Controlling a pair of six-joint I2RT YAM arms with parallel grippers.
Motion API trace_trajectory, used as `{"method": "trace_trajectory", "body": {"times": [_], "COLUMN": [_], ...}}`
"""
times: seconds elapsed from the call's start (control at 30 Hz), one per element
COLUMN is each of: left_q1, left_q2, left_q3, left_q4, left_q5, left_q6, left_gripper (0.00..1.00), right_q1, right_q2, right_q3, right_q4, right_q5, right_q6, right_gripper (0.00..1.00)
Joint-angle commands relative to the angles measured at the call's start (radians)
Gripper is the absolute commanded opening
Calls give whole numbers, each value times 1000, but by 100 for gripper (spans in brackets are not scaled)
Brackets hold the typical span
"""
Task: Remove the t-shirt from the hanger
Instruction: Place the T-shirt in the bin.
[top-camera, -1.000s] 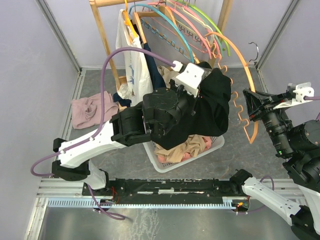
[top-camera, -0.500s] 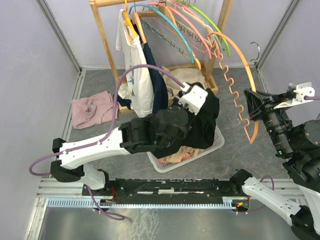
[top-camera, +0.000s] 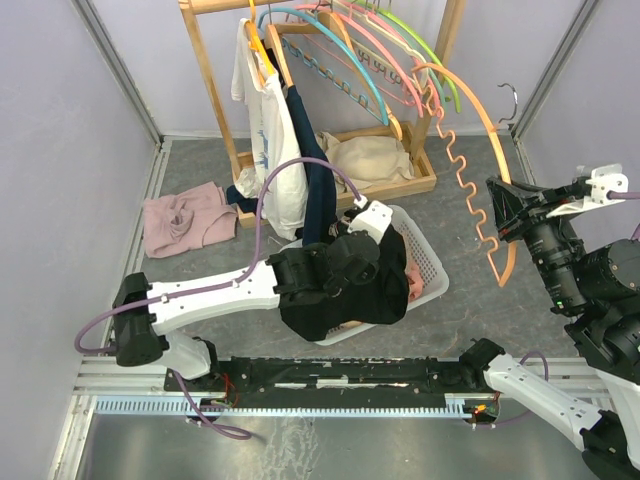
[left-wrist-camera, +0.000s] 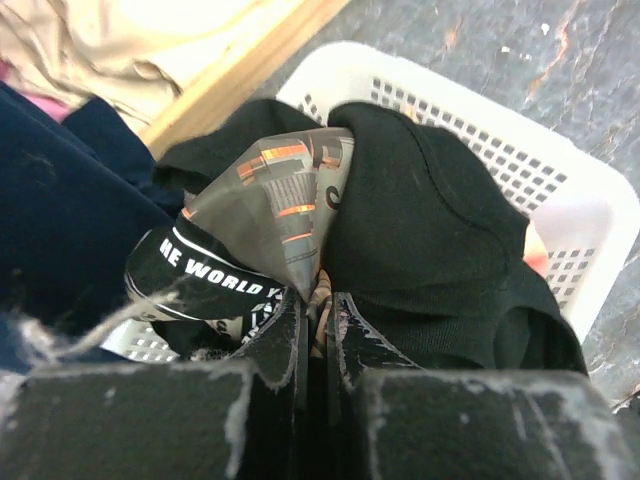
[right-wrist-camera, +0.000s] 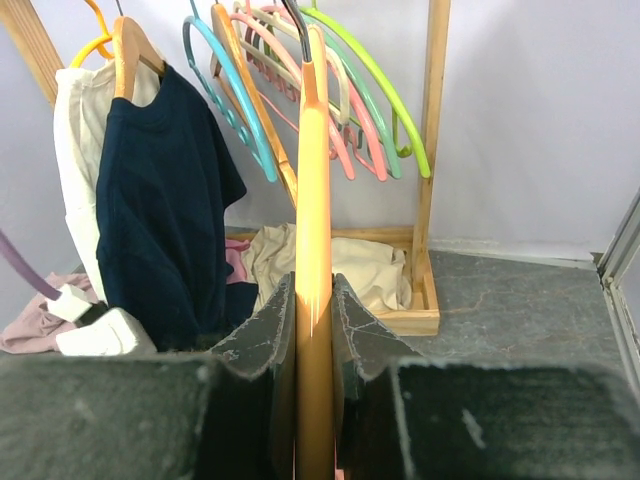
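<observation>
Where the left claw (left-wrist-camera: 320, 300) is pinched shut, a fold of the black printed cotton t-shirt (left-wrist-camera: 430, 220) is gripped between its fingers. The garment is draped over the white perforated plastic basket (left-wrist-camera: 570, 215), off its hanger. The bare orange wavy plastic hanger (right-wrist-camera: 313, 150) is clamped in the right claw (right-wrist-camera: 313, 295), well apart from the basket. A navy t-shirt (right-wrist-camera: 160, 200) is hung on the wooden rack (right-wrist-camera: 432, 150) behind, and a crumpled pink cloth (top-camera: 185, 222) is seen on the grey tabletop (top-camera: 190, 170).

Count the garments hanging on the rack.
2. A white t-shirt hangs at the left end of the rack, and a navy t-shirt hangs right beside it. The other hangers look bare, though their overlap could hide something.
</observation>
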Motion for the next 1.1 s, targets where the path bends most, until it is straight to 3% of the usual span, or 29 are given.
{"method": "trace_trajectory", "body": {"times": [0.0, 0.33, 0.73, 0.87, 1.0, 1.07], "left_q1": [28, 73, 90, 91, 88, 86], "left_q2": [24, 177, 192, 162, 117, 93], "left_q3": [-84, -203, -145, -117, -93, -79], "left_q4": [155, 282, 193, 154, 132, 124], "left_q5": [93, 306, 365, 358, 355, 347], "left_q6": [-120, -209, -210, -204, -192, -182], "left_gripper": [3, 3, 4, 15, 43, 51], "right_q1": [1, 0, 1, 1, 1, 1], "right_q2": [20, 91, 224, 236, 261, 287], "right_q3": [27, 52, 122, 121, 146, 160], "right_q4": [93, 156, 230, 259, 271, 269], "right_q5": [-26, -112, -252, -261, -277, -287], "right_q6": [-6, -13, -9, -3, -11, -18], "right_gripper": [1, 2, 2, 2, 2, 2]}}
